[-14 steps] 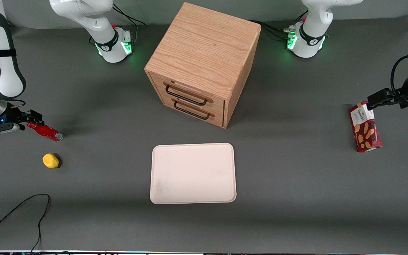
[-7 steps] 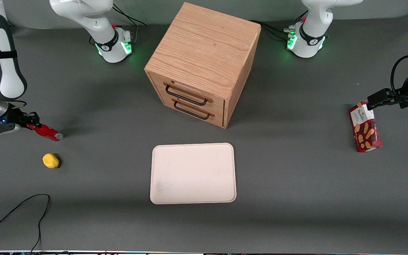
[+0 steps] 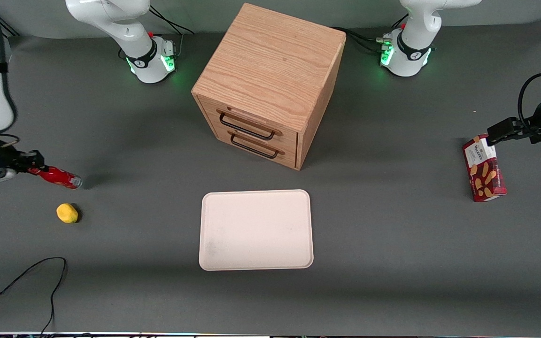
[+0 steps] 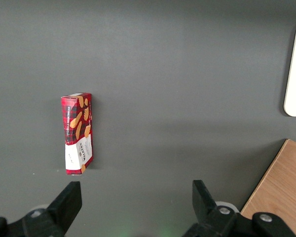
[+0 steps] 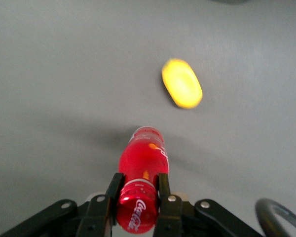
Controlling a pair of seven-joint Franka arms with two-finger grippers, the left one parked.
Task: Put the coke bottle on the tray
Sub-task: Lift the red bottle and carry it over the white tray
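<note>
The coke bottle, small, glossy and red, is at the working arm's end of the table, upright with its silvery base low near the grey surface. My right gripper is shut on its cap end. In the right wrist view the two black fingers press on either side of the red cap, and the bottle points away from the gripper. The pale cream-pink tray lies flat near the table's middle with nothing on it, well away from the bottle.
A yellow lemon-like lump sits close to the bottle, nearer to the front camera. A wooden two-drawer box stands farther from the camera than the tray. A red biscuit box lies at the parked arm's end. A black cable trails near the table's front edge.
My gripper has drawn outward toward the working arm's end of the table with the bottle's cap in it. The bottle's base has shifted only slightly the same way.
</note>
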